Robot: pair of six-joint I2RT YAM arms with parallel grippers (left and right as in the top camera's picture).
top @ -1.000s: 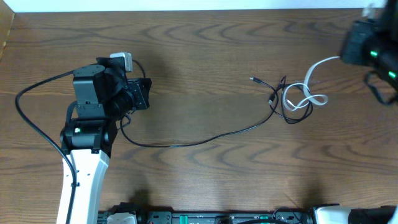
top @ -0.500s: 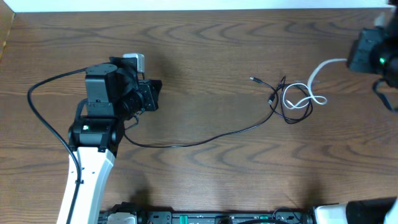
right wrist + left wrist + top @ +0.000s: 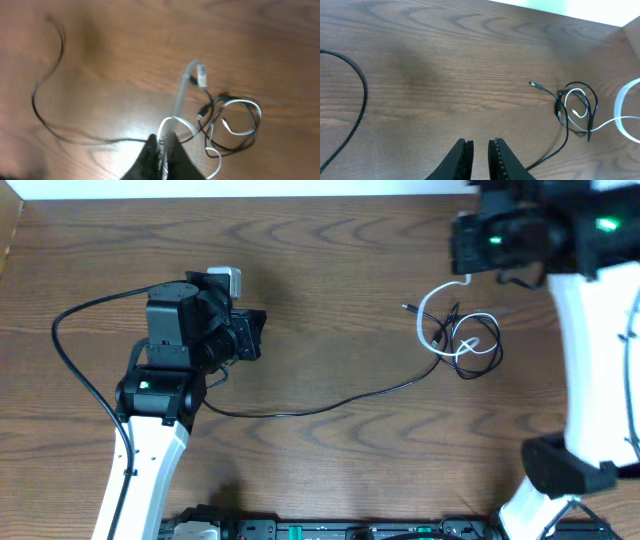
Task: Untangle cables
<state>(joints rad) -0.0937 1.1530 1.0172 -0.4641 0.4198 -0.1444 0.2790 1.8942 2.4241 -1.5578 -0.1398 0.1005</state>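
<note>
A thin black cable runs across the table from under my left gripper to a tangle at the right. The white cable is looped into that tangle. In the left wrist view my left gripper has its jaws nearly closed. The black cable passes under its right finger, and its end is hidden. My right gripper hovers above the tangle. In the right wrist view it is shut on the white cable, which hangs slack to the black loops.
The free plug end of the black cable lies left of the tangle. A thick black robot cable arcs round the left arm. The table's far edge runs along the top.
My right arm has swung left from the far right edge to above the tangle, carrying the white cable, which now hangs slack. My left arm has moved slightly right.
</note>
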